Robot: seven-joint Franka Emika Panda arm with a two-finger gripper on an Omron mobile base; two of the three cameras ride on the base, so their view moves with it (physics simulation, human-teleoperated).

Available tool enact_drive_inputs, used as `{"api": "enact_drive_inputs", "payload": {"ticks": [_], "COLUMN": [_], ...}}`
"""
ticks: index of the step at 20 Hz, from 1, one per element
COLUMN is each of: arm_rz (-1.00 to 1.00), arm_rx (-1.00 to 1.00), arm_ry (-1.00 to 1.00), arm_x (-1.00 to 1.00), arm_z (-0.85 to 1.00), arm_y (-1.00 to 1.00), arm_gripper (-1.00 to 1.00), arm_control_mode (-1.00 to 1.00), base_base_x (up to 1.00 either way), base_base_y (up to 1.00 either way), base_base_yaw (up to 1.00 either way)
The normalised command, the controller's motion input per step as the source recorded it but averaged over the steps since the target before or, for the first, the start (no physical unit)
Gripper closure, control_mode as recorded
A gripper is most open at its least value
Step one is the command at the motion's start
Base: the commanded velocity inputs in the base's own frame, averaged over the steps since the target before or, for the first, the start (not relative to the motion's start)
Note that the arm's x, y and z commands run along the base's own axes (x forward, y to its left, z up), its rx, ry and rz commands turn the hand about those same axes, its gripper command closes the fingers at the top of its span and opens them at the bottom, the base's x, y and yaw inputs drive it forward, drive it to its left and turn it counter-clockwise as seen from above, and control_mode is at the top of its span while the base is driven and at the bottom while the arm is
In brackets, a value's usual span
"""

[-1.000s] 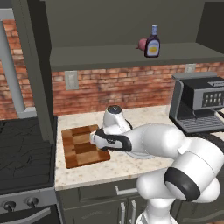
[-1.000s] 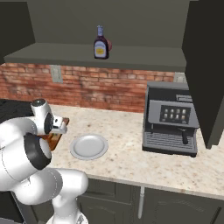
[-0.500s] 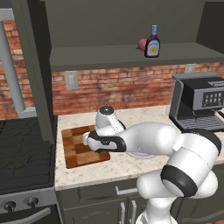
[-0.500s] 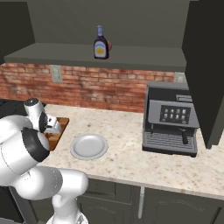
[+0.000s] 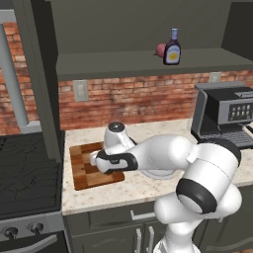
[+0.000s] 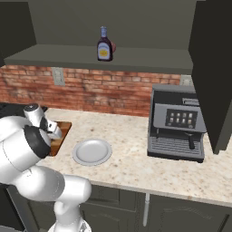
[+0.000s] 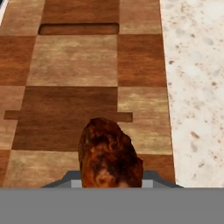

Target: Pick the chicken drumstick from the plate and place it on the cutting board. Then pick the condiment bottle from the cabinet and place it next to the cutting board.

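Note:
My gripper [image 5: 94, 159] is shut on the chicken drumstick [image 7: 109, 155], a golden-brown piece hanging just above the checkered wooden cutting board [image 7: 74, 65]. The board [image 5: 81, 169] lies at the counter's left end, and in the right base view its corner [image 6: 62, 130] shows behind the hand. The round light-grey plate [image 6: 92, 151] lies bare to the right of the board. The dark condiment bottle [image 5: 172, 48] [image 6: 104, 45] stands upright on the open shelf of the cabinet [image 5: 123, 64] [image 6: 68, 55] above.
A reddish onion [image 5: 161, 49] sits beside the bottle on the shelf. A coffee machine [image 5: 227, 116] [image 6: 176, 124] stands at the counter's right end. A black stove [image 5: 24, 173] borders the board on the left. Speckled counter [image 7: 192, 87] runs along the board's right edge.
The arm has swung left and lower with the drumstick, from near the board's right edge to over the board.

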Motion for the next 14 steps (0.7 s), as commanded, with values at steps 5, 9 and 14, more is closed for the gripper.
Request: {"api": "enact_drive_inputs", "payload": {"ticks": [5,9,14], "arm_rz": [0.00,0.00,0.00], "arm_rx": [0.00,0.00,0.00], "arm_ry": [0.00,0.00,0.00], "arm_x": [0.14,0.18,0.20], "arm_z": [-0.17,-0.17,-0.16], "arm_y": [0.14,0.14,0.10], "arm_gripper": [1.00,1.00,1.00], "arm_control_mode": [-1.00,-1.00,-1.00], "base_base_x": [0.00,0.00,0.00], "base_base_y": [0.00,0.00,0.00], "base_base_yaw": [0.00,0.00,0.00]}}
